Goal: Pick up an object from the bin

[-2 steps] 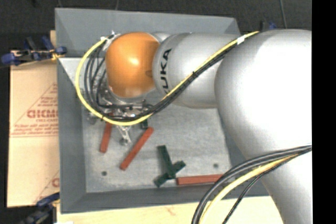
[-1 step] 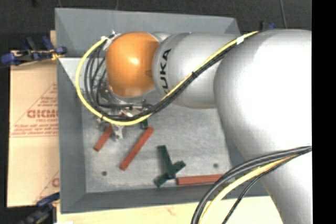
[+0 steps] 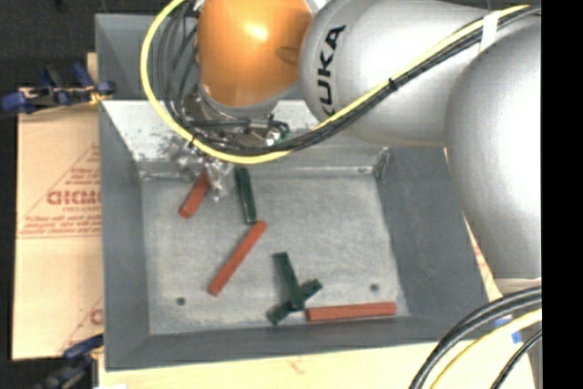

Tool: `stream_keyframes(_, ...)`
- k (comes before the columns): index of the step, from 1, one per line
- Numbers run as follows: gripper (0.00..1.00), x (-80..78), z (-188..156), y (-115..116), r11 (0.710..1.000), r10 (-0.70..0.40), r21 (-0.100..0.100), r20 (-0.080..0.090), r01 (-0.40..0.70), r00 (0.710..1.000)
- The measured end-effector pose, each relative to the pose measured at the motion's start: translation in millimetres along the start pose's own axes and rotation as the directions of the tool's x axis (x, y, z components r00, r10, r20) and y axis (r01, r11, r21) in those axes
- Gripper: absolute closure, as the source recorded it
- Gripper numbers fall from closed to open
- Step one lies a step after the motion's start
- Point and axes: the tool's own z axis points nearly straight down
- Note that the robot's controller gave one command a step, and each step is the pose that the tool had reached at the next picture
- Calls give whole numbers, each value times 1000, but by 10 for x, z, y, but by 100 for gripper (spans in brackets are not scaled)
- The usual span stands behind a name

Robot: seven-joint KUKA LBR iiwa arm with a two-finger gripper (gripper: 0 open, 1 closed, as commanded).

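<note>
Short red stick (image 3: 193, 197) by the tool (image 3: 208, 167), grip state unclear, dark green stick (image 3: 245, 197) just beside.

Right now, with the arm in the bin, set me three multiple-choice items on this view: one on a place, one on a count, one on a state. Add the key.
1. Where is the gripper?
A. upper left of the floor, by a short red stick
B. lower right corner
C. dead centre

2. How many red sticks lie in the bin?
A. one
B. three
C. six

3. How do the two lower green sticks lie?
A. crossed, touching
B. far apart
C. standing upright

Key:
1 A: it sits beside the short red stick near the upper left wall.
2 B: the short one, a long red stick mid-floor, and a low red stick along the lower edge.
3 A: one overlaps the other.
</note>
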Motion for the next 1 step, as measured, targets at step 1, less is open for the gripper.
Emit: stream_keyframes(1, 100, 316, -1395, -143, 924, -381, -3, -3, 381, 924)
